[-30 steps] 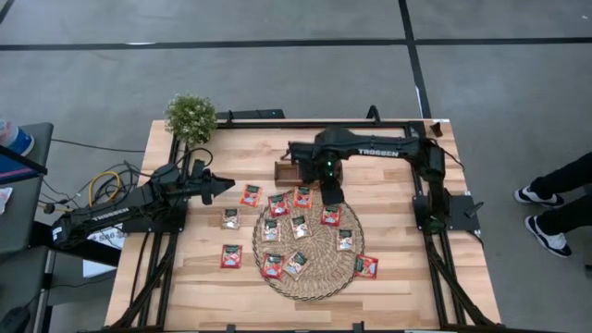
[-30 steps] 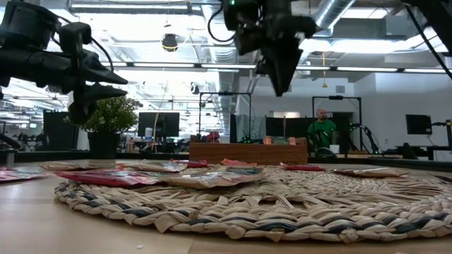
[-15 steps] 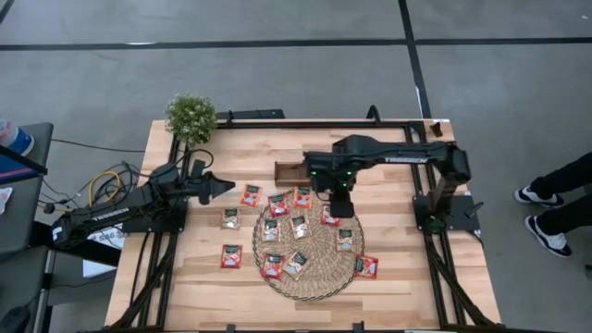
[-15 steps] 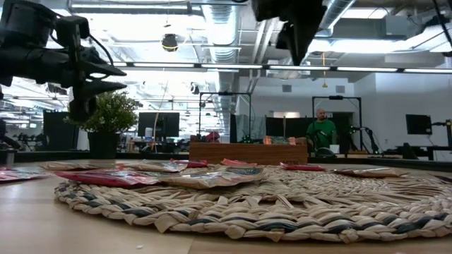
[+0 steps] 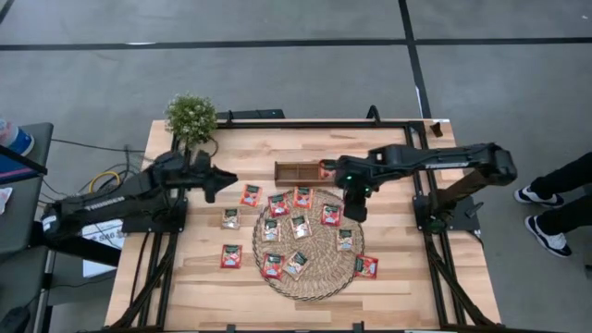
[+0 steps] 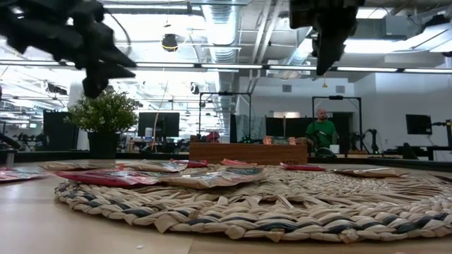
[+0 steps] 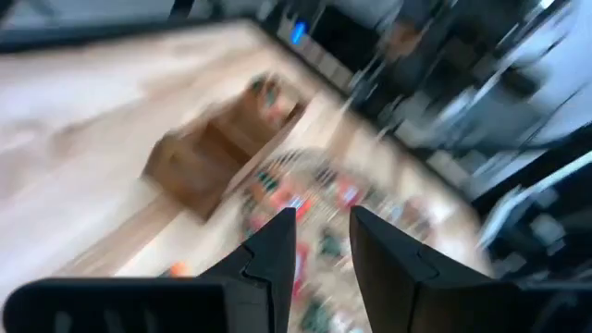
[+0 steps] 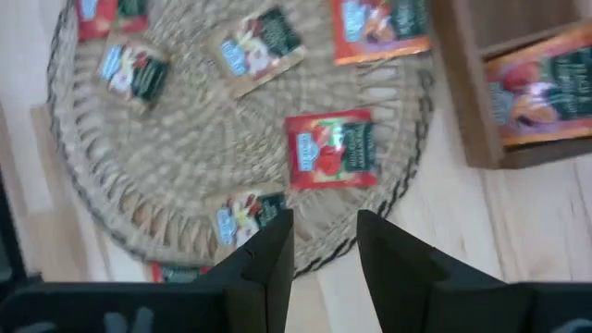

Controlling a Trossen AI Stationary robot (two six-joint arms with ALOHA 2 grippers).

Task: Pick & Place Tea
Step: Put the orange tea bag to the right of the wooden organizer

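Note:
Several red-orange sachets with green bands lie flat on the round woven mat [image 5: 310,242], among them one [image 5: 330,215] that the right wrist view shows as a red sachet [image 8: 333,150]. Three more sachets [image 5: 250,194] lie on the wood left of the mat and one [image 5: 366,266] at its near right rim. Another sachet [image 5: 326,170] lies in the right compartment of the brown tray [image 5: 294,172]. My right gripper [image 5: 353,209] hangs open, high above the mat's right edge. My left gripper [image 5: 222,177] is open in the air over the table's left part. The left wrist view is blurred.
A potted plant [image 5: 191,117] stands at the far left corner. The tray [image 8: 476,102] sits just beyond the mat's far rim. Bare wood [image 5: 398,259] lies right of the mat and along the near edge. A person [image 6: 322,131] sits far off in the room.
My right gripper has swung from over the tray and the mat's far part toward the table's right, and has risen. My left gripper has risen. The sachets on the mat and table have stayed in place.

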